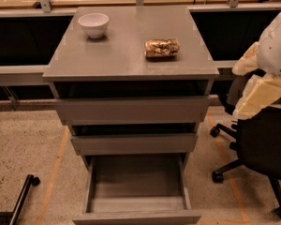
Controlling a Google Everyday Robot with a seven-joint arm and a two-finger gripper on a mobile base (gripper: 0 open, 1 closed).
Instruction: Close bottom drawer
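Observation:
The bottom drawer (136,216) of the grey cabinet is pulled far out. Its slim front panel is at the lower edge of the view and its shallow grey tray (138,179) is empty. Above it, the mid-sized drawer front (133,143) and the tall top drawer front (133,109) each stick out a little. My gripper (237,93) hangs at the right edge of the view, level with the top drawer and well to the right of the cabinet. Its cream fingers (258,95) stand apart and hold nothing.
A white bowl (93,24) and a brown drink can (161,48) sit on the cabinet top (126,55). A black office chair (262,149) stands on the right, under my gripper. A black wheeled leg (23,196) lies on the floor at the lower left.

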